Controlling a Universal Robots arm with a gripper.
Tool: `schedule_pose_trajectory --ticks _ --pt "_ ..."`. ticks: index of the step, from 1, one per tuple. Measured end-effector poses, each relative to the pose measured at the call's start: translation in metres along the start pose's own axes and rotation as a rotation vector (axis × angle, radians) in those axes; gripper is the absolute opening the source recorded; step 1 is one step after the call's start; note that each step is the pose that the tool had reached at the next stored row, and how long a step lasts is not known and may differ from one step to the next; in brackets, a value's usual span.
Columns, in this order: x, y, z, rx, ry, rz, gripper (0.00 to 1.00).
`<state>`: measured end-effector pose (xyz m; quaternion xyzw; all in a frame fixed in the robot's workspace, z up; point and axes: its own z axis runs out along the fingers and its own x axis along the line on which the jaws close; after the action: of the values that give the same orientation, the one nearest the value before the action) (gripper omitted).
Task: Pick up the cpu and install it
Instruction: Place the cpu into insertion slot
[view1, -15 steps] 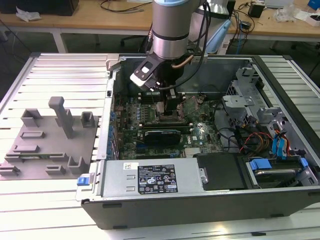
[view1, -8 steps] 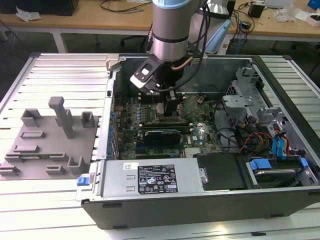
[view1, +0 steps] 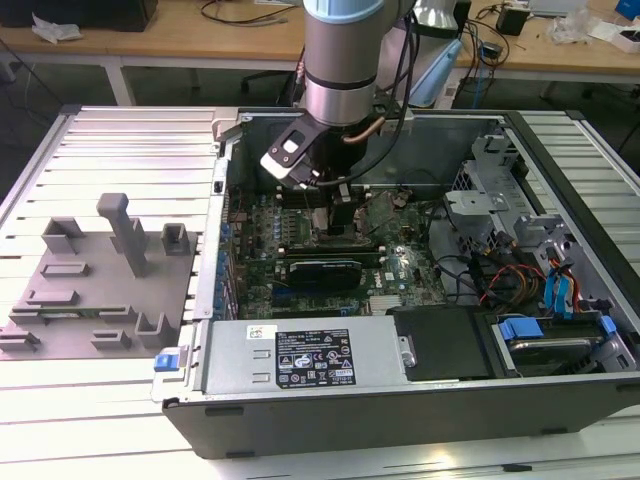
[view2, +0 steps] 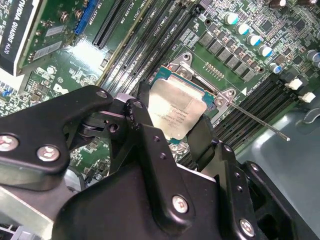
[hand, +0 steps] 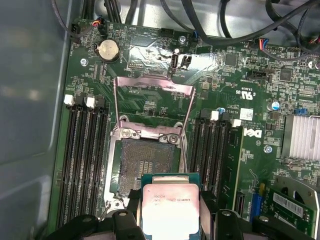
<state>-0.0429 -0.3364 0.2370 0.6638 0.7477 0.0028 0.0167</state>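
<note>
Hovering claw (hand: 169, 200): clenched on the cpu (hand: 170, 212), one finger at each of two opposite edges
cpu: held inside the computer case (view1: 400, 420), overlapping one edge of the bare socket (hand: 147, 160)
Bracket (hand: 152, 85): swung open, away from the socket
Lever (view2: 260, 122): thin rod stretched out across the slots
Room: memory slots (hand: 82, 150) flanked the socket closely on both sides

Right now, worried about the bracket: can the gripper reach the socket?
Probably yes: the bracket is swung open, the socket lies bare, and the gripper holds the cpu close by it.
</note>
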Motion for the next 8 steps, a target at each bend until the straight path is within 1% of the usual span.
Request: schedule_pose_trajectory --ticks 3,5,8 --pt "-0.0002 0.0019 0.0013 -0.0002 0.0002 0.0 0.55" --pt "0.0001 0.004 0.0046 0.0 0.0 0.0 0.55" --pt "0.0035 0.0059 0.0075 0.0 0.0 0.0 0.55"
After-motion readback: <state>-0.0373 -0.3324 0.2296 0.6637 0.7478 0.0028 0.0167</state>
